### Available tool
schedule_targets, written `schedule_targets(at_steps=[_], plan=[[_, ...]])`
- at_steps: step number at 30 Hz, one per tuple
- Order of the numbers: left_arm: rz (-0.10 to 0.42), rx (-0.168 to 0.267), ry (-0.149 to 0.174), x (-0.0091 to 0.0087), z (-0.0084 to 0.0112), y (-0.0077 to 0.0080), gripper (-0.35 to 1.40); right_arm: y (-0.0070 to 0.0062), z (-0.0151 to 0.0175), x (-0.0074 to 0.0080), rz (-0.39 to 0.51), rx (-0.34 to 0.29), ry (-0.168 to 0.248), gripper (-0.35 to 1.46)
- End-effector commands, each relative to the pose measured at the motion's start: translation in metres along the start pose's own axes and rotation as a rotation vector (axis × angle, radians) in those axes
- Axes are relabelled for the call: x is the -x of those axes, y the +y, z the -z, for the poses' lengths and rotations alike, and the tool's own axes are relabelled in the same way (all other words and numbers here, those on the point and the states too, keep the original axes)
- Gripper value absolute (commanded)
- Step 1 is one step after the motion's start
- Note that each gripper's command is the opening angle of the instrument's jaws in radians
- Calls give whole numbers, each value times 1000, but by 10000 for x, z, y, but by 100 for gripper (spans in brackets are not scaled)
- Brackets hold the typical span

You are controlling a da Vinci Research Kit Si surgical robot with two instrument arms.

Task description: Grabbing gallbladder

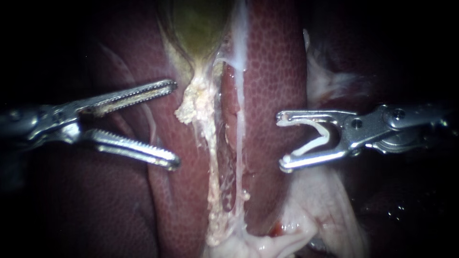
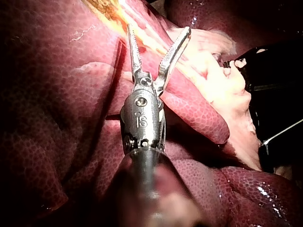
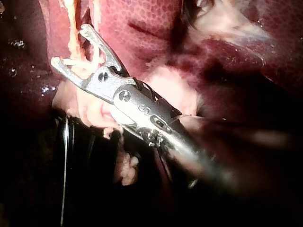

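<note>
The gallbladder (image 1: 198, 24) lies top centre, up and ahead of the left instrument (image 1: 173, 124), whose jaws gape wide and empty beside its pale tail (image 1: 201, 102). The right instrument (image 1: 282, 142) holds a white clip (image 1: 327, 136) in spread jaws; bare liver (image 1: 272, 71) lies between the tips

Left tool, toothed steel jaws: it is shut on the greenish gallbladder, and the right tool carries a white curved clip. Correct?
Not quite. The left tool is open: the endoscope view shows a wide gap between its toothed steel jaws, and they grip nothing, so the greenish gallbladder is not yet held. The right tool does carry the white curved clip.
</note>
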Motion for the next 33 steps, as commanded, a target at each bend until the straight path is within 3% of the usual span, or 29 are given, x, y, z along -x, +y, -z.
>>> schedule_targets(at_steps=[1, 11, 17, 19, 21, 29, 33], plan=[[0, 1, 1, -2, -3, 1, 81, 0, 0, 0, 0, 0, 0, 58], [9, 14, -1, -20, -25, 17, 71, 0, 0, 0, 0, 0, 0, 58], [18, 61, 34, -33, -22, 26, 49, 0, 0, 0, 0, 0, 0, 58], [17, 72, 48, -38, -21, 27, 16, 0, 0, 0, 0, 0, 0, 58], [16, 73, 60, -41, -20, 28, -35, 0, 0, 0, 0, 0, 0, 58], [15, 99, 119, -47, -13, 30, -35, 0, 0, 0, 0, 0, 0, 58], [30, 108, 120, -42, -9, 27, -35, 0, 0, 0, 0, 0, 0, 58]])
